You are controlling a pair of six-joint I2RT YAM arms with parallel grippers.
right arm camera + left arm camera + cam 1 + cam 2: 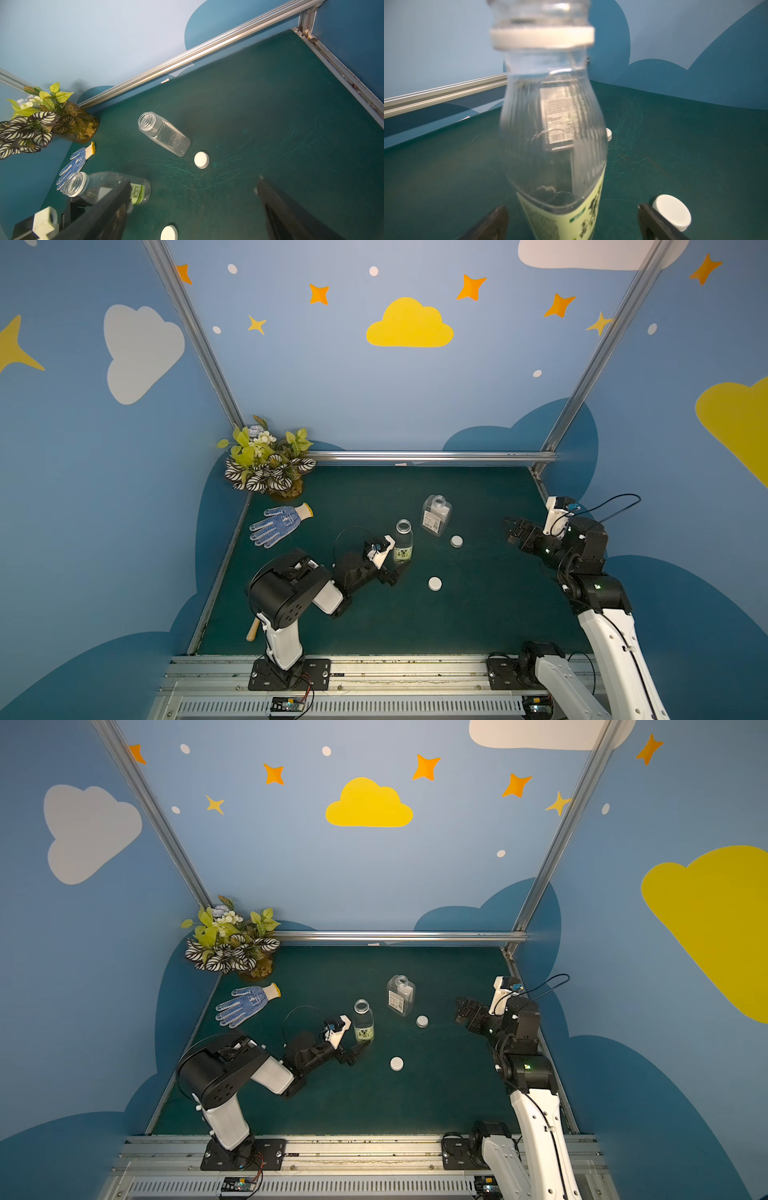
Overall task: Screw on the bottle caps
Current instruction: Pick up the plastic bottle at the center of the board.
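Note:
Two bottles stand upright and uncapped mid-table in both top views: a slim one with a yellow-green label (403,541) (363,1021) and a squat square one with a white label (436,515) (401,995). Two white bottle caps lie flat on the mat, one right of the square bottle (456,541) (201,159), one nearer the front (434,583) (672,212). My left gripper (397,570) (572,209) is open, its jaws either side of the slim bottle's (554,135) base with gaps. My right gripper (512,531) (193,187) hovers open at the right, empty.
A potted plant (268,460) fills the back left corner, with a blue dotted glove (278,524) lying in front of it. A wooden handle (252,630) pokes out beside the left arm's base. Aluminium rails (432,456) edge the green mat.

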